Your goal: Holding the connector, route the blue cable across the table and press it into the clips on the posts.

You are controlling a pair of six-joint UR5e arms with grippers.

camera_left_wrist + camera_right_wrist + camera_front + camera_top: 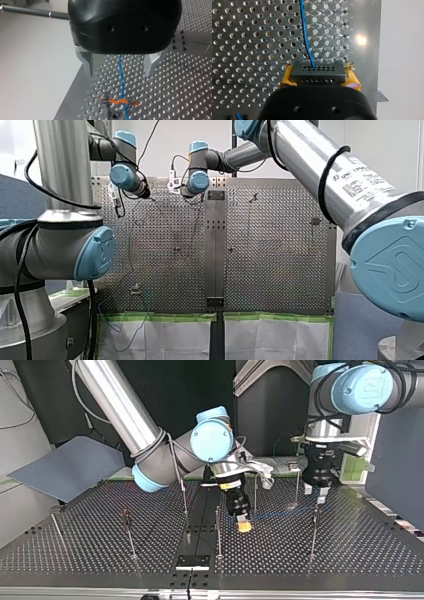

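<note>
right end effector (pixel 244 525), low at the top view's centre and tilted, holds the black connector (pixel 317 74) tight between yellow pads (pixel 287 76). the blue cable (pixel 305 37) runs straight ahead from it along the bench (pixel 360 545), rightward in the top view, to my nearer left end effector (pixel 120 72). that one hangs vertical, its fingers wide, straddling the cable just short of an orange clip (pixel 119 101).

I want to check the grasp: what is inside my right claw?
A black connector sits between the right claw's yellow pads; a blue cable leaves its holed face. The claw's body covers the connector's rear, so how deep it sits cannot be seen.
</note>
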